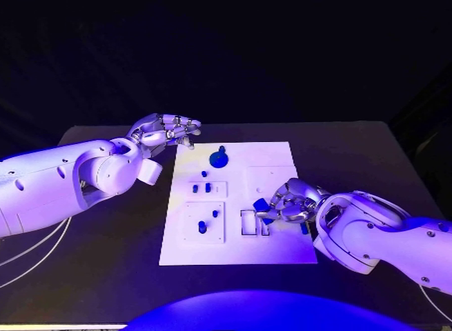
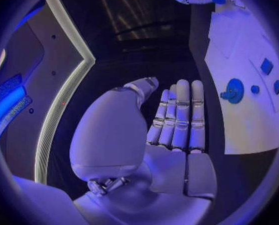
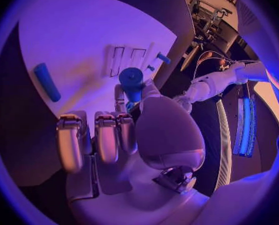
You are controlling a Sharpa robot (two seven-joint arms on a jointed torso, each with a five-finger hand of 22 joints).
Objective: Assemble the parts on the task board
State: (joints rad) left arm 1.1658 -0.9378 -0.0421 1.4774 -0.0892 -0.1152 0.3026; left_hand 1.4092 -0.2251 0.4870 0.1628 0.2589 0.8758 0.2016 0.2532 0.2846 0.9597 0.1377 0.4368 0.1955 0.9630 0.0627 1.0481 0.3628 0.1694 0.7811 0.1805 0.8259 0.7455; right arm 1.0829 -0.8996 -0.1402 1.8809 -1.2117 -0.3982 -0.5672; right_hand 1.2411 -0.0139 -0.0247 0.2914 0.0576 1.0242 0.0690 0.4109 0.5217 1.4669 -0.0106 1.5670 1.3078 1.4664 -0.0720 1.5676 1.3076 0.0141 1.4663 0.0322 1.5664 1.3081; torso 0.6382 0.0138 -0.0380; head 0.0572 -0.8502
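On the black table (image 1: 106, 276) lies the white task board (image 1: 270, 252); the right hand (image 1: 288, 202) pinches a blue cylindrical part (image 3: 131, 80), the left hand (image 1: 166, 131) hovers empty, fingers straight.

Blue and purple light falls over everything. The room behind the table (image 1: 106, 138) is very dark, almost black. The task board (image 1: 275, 155) is the brightest thing and glows pale violet. The white arms shine where the light hits them. Both wrist views are round and bend straight edges into curves near the rim. Their outer edges fade into a dark frame.
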